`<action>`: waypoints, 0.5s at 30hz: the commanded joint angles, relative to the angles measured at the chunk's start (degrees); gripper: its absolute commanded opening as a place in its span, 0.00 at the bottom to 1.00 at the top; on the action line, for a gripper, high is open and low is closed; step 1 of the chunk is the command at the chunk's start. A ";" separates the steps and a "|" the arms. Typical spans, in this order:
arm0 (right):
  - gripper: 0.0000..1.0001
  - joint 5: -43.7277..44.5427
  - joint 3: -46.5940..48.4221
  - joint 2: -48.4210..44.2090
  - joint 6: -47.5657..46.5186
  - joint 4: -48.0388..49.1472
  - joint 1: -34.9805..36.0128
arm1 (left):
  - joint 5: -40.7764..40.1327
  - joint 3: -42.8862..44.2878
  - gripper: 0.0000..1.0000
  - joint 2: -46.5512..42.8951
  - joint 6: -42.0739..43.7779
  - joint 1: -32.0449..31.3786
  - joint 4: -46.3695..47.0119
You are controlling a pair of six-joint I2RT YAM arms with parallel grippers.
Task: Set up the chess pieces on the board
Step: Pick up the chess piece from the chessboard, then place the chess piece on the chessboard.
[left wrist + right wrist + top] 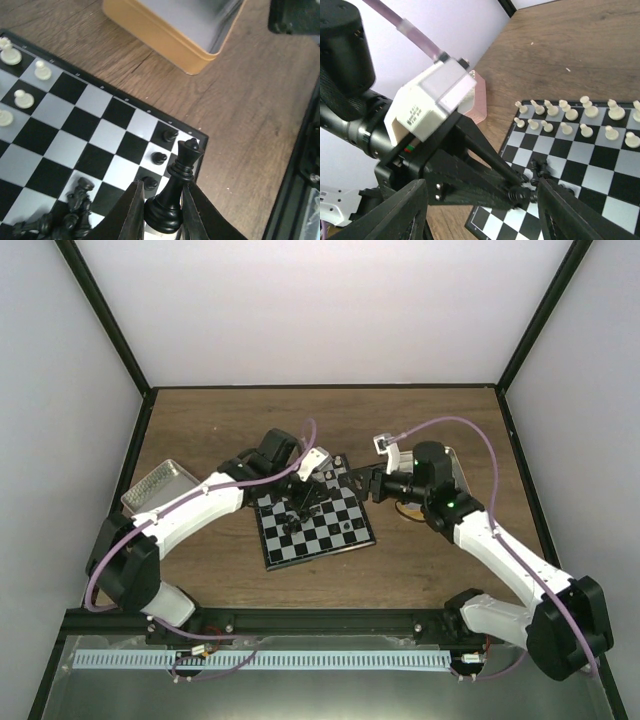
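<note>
Overhead, two wrist close-ups; common board (322,540)

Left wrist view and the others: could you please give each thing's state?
left hand: shut on the tall black piece
right hand: open, empty
gold tin: open
black pawns: three upright on the board
other black pieces: toppled in a heap
white pieces: upright, two rows

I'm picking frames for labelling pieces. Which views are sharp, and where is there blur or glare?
Left wrist: the held black piece and the board are sharp, pale squares faintly shiny. Right wrist: its own fingers blur at the bottom edge; the white pieces are crisp. Top external: evenly lit, no glare, board detail tiny.
</note>
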 commanded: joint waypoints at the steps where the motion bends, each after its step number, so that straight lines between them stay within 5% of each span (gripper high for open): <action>1: 0.62 -2.84 6.34 0.39 -2.80 -8.14 -0.17 | 6.37 -2.20 0.16 -2.78 1.72 -0.19 5.48; 15: 0.52 -7.74 11.05 9.26 -5.14 -16.84 0.02 | 8.93 -4.79 0.17 -4.98 2.31 -0.19 8.97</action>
